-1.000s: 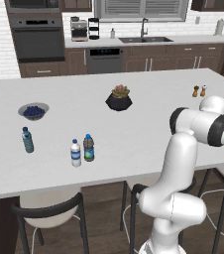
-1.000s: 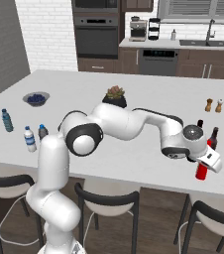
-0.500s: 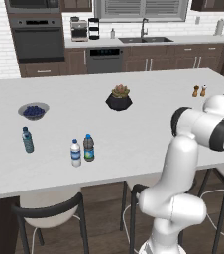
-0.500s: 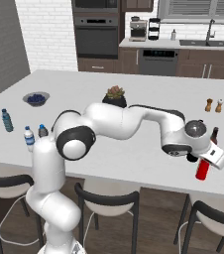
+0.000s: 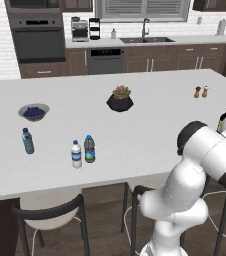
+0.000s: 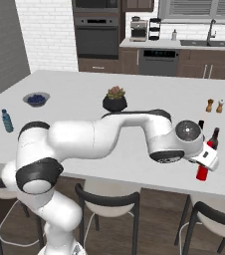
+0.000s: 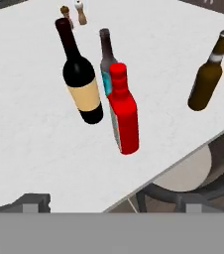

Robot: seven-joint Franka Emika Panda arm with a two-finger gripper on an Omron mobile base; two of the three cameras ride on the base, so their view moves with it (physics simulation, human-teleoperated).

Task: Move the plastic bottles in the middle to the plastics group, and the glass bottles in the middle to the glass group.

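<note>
Backed gripper [image 7: 113, 201] up and away from red bottle [image 7: 124, 119] over the last second. Held fingers wide apart, nothing between them. Left red bottle upright near counter [image 7: 25, 124] edge, just in front of teal bottle [image 7: 105, 57], with dark bottle [image 7: 82, 84] close beside and brown bottle [image 7: 206, 79] apart on the other side. Saw blue-capped plastic bottle [image 5: 89, 149] mid-counter beside white bottle [image 5: 76, 154], well apart from tinted bottle [image 5: 28, 141].
</note>
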